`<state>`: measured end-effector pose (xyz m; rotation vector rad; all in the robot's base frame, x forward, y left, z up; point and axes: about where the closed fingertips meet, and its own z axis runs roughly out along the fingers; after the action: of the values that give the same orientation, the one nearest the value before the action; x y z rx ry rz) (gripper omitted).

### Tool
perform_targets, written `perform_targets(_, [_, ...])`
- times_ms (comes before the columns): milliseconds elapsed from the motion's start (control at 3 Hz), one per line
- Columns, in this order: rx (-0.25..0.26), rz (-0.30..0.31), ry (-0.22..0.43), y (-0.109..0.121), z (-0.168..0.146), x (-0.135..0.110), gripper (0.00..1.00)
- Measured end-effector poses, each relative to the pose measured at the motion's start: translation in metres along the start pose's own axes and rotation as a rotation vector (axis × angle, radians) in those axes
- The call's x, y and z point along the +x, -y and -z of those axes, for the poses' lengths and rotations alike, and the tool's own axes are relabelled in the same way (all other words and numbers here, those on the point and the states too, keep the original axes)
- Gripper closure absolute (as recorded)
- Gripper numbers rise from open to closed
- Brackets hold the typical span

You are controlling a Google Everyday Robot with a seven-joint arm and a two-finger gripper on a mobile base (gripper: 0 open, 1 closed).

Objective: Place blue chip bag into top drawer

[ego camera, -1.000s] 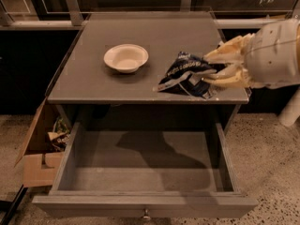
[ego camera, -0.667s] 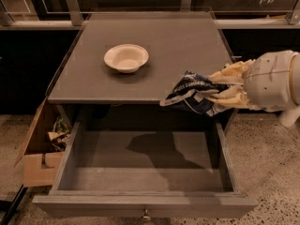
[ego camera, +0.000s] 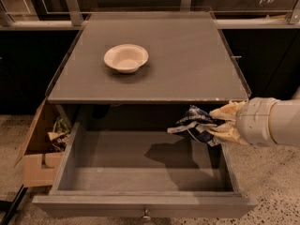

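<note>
The blue chip bag [ego camera: 196,124] is a crumpled navy foil bag with white and light-blue print. My gripper [ego camera: 219,124] comes in from the right and is shut on it, holding it in the air above the right part of the open top drawer [ego camera: 136,165]. The drawer is pulled out toward the camera, grey inside, with a small metal knob [ego camera: 146,214] on its front. The bag casts a shadow on the drawer floor.
A cream bowl [ego camera: 125,58] sits on the grey counter top [ego camera: 187,64] at the left middle. A brown cardboard box [ego camera: 40,146] with scraps stands on the floor left of the drawer. Speckled floor lies at the right.
My gripper has carried the bag off the counter top, forward and down, to hang over the right side of the open drawer. The bowl has not moved.
</note>
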<state>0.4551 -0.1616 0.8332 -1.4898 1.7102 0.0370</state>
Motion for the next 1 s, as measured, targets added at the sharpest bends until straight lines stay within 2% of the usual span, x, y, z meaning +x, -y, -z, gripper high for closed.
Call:
perform_targets(333, [-0.097, -0.034, -0.008, -0.029, -0.043, 0.022, 1.00])
perform_targets(667, [-0.182, -0.042, 0.029, -0.044, -0.080, 0.023, 1.00])
perform_targets(1000, [-0.275, -0.023, 0.075, -0.058, -0.119, 0.015, 1.00])
